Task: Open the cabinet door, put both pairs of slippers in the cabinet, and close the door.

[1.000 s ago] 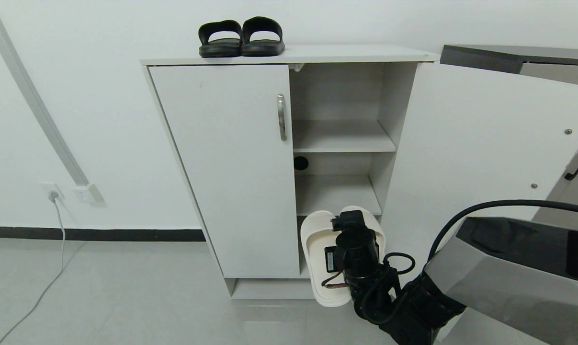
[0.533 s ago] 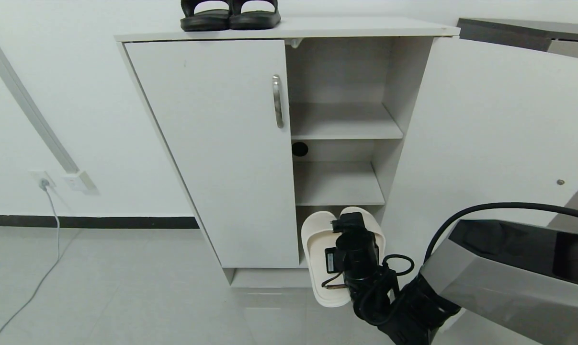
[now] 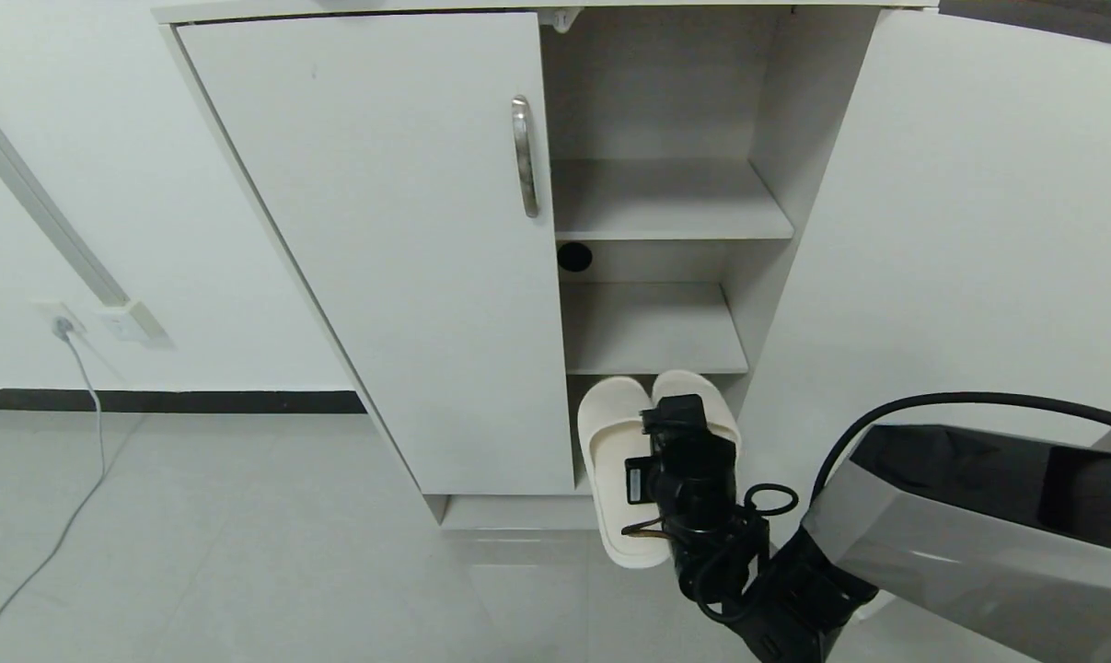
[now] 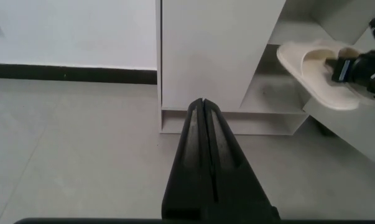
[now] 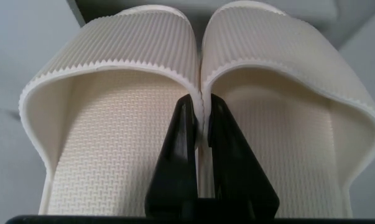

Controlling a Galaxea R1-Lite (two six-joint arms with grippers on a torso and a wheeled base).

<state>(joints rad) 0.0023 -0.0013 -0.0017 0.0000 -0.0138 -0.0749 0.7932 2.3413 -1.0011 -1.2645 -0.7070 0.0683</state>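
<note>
Gripping a pair of cream ribbed foam slippers by their touching inner edges in the right pincer, at the mouth of the lowest bay of the white cabinet, likely mid-placement, next calling for a deeper push and release; left pincer clenched empty.

slippers before cabinet bottom compartment | shut door left | open door right
</note>
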